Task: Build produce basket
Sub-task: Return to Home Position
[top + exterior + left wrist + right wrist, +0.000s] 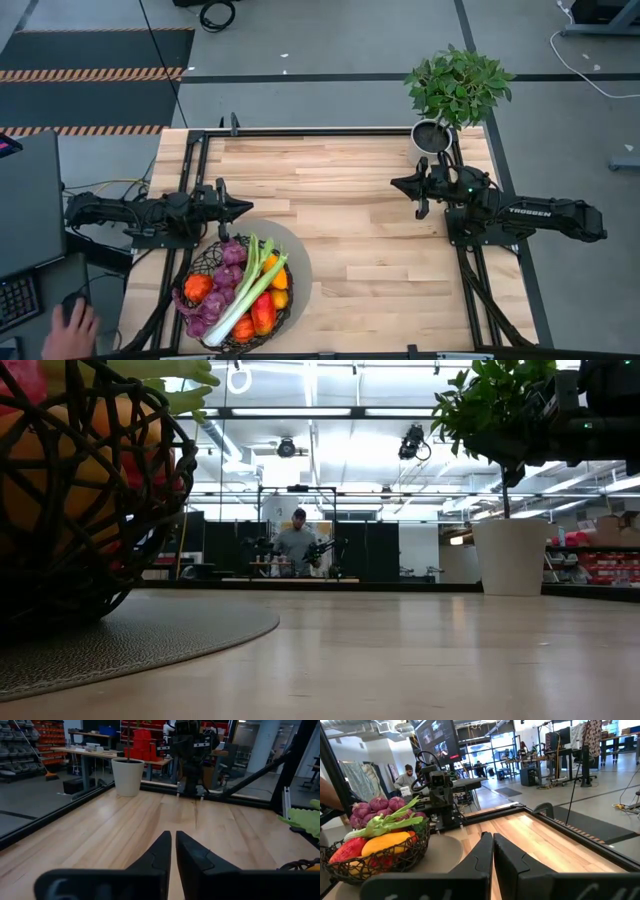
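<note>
1. One wire basket [205, 253] stands on one round grey mat [295, 245] at the near left part of the table [350, 220], and it is heaped with produce [263, 312].
2. From above I count one long leek stalk [245, 290] lying across the heap. A cluster of purple bulbs [230, 255] lies along the far and left side, and several red, orange and yellow pieces sit on either side of the stalk. The bulbs overlap too much for an exact count.
3. The low view shows the basket's dark mesh wall [70, 575], an orange shape behind it and the mat's edge [150, 635].
4. The right wrist view shows the basket [380, 862] side-on, with the purple bulbs [379, 803] on top.
5. The left gripper [240, 208] hovers just beyond the basket's far rim, pointing toward the table's middle. In its own wrist view [173, 852] the two fingers are slightly apart with nothing between them.
6. The right gripper [400, 184] hangs well apart from the basket, on the right side of the table. In its wrist view [492, 852] the fingers are closed and likewise empty.
7. One potted plant [432, 135] stands at the far right corner, just beside the right arm. The low view shows its white pot [510, 555] from the side.
8. Only the high view shows one hand [70, 330] off the table's near left corner.
9. The low view shows one person [297, 543] standing far back in the room.
</note>
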Available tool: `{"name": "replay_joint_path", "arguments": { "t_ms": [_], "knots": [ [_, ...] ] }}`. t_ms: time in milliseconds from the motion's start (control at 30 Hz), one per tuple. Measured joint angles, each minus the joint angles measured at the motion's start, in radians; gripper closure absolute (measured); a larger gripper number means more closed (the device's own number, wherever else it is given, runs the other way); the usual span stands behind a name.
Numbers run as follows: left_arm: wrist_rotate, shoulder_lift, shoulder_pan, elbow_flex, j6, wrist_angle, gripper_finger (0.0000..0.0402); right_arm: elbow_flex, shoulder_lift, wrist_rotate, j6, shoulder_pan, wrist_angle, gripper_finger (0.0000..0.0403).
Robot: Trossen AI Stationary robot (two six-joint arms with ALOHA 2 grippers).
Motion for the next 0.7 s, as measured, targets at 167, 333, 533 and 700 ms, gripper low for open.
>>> {"name": "replay_joint_path", "arguments": {
  "t_ms": [167,333,533,700],
  "knots": [
    [0.000,0.000,0.000,0.000,0.000,0.000,0.0366,0.000,0.000,0.000,0.000,0.000,0.000,0.0384],
    [0.000,0.000,0.000,0.000,0.000,0.000,0.0373,0.000,0.000,0.000,0.000,0.000,0.000,0.0384],
    [0.000,0.000,0.000,0.000,0.000,0.000,0.0374,0.000,0.000,0.000,0.000,0.000,0.000,0.0384],
    [0.000,0.000,0.000,0.000,0.000,0.000,0.0366,0.000,0.000,0.000,0.000,0.000,0.000,0.0384]
  ]
}}
